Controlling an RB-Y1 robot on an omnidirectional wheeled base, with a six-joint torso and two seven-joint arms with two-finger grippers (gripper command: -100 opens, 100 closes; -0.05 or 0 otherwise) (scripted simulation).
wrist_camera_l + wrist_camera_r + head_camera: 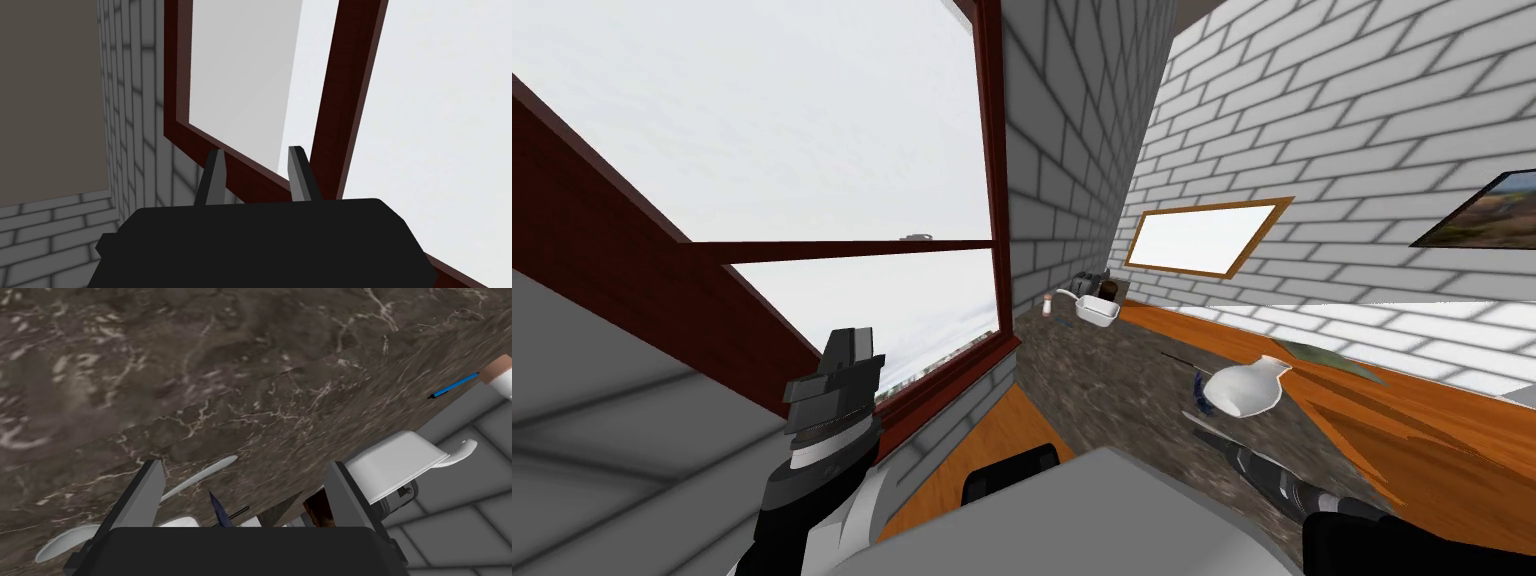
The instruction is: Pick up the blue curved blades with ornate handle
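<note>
1. The right pincer [244, 464] hangs low over the dark marbled table [200, 363]; its 2 fingers are spread wide and grip nothing.
2. The blue blades [216, 505] lie on the table, their dark tip showing between those fingers, just beside a white jug [1247, 388].
3. The left pincer [257, 167] is raised by the window [812, 150]; its fingers stand a narrow gap apart, empty.
</note>
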